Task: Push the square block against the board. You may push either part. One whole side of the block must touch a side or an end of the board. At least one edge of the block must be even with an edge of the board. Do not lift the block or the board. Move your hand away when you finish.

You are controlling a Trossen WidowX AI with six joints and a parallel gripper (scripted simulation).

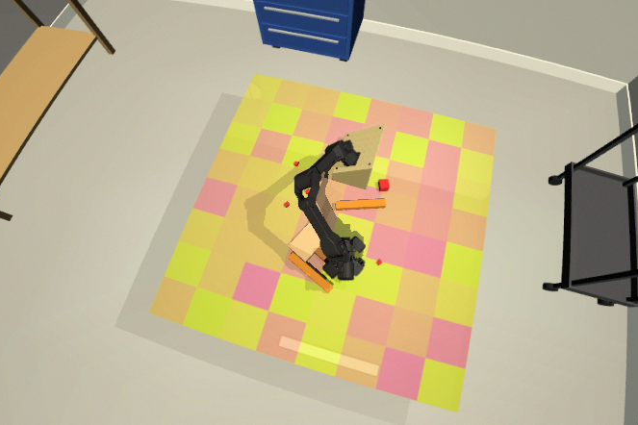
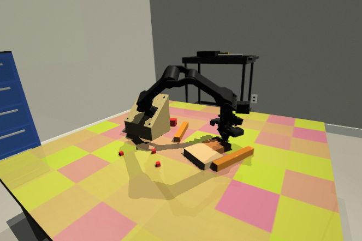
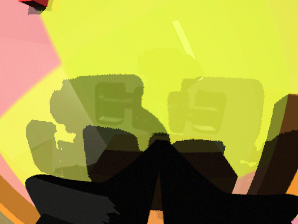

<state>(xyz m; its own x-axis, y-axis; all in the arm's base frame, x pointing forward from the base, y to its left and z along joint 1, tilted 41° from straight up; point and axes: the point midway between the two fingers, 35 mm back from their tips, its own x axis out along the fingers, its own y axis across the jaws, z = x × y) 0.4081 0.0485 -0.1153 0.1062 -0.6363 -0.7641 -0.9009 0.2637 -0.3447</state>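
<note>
The pale wooden slab, apparently the board, lies flat. The smaller orange-brown block, apparently the square block, lies flat along its side farther from the exterior camera. They look side by side; the arm and its shadow cover much of the seam, so full contact and even edges cannot be told. My gripper is shut and empty, pointing down close to the block's side away from the slab. Whether its tip touches the block is unclear. In the top view the arm hides the fingertips.
An orange bar lies close beside the slab. Another orange bar and a larger red cube lie near the arm's wedge base. Several small red cubes are scattered about, one beyond the gripper.
</note>
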